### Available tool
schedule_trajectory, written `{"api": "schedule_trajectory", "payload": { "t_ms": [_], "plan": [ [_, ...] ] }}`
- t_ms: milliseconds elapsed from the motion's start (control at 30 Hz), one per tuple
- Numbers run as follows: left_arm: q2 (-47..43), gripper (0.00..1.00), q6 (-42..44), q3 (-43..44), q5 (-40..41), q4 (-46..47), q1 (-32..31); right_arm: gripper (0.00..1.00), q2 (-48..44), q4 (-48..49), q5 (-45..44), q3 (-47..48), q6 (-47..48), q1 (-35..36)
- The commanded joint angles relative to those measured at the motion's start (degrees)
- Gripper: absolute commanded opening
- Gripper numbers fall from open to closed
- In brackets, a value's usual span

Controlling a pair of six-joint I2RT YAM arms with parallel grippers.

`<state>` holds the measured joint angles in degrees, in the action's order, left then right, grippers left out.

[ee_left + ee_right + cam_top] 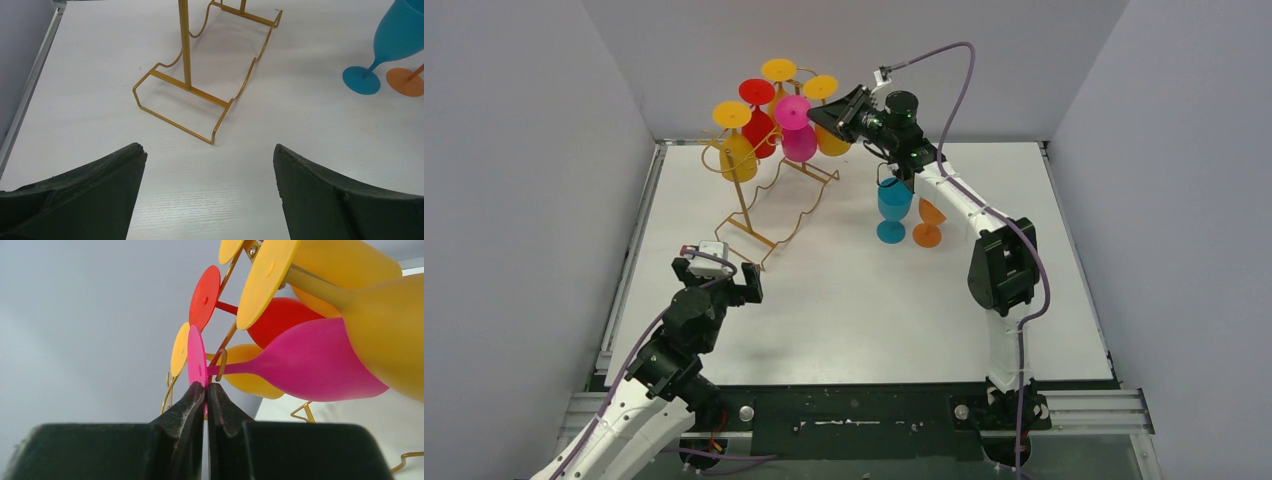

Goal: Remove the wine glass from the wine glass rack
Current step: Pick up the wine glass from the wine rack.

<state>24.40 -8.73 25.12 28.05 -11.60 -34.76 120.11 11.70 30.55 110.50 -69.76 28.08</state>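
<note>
Presently works over a white bench [844, 300] carrying the gold wine glass rack [185, 50] towards the back, left of centre. Pinches, with right gripper [206, 389] clamped tight, the foot rim of the pink wine glass [310, 360] hanging foot-up on that rack. Holds left gripper [208, 155] spread wide and empty, well above bench near rack's base.

A robot lab cell: plain grey walls [524, 180] enclose a white table [854, 310].

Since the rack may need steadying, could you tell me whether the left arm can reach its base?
Likely yes: the open left tool faces the base of the wine glass rack, with only bare table between.
</note>
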Motion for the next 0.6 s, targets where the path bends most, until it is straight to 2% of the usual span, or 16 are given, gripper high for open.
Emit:
{"api": "schedule_trajectory", "payload": {
  "t_ms": [0,567],
  "plan": [
    [0.03,0.97,0.56,2.56,-0.70,0.96,0.22,0.00,-4.12,5.52,0.88,-0.13,-2.18,-0.46],
    [0.10,0.97,0.51,2.56,-0.78,0.96,0.23,0.00,-8.23,15.88,-0.76,-9.05,-12.20,-2.04]
  ]
}}
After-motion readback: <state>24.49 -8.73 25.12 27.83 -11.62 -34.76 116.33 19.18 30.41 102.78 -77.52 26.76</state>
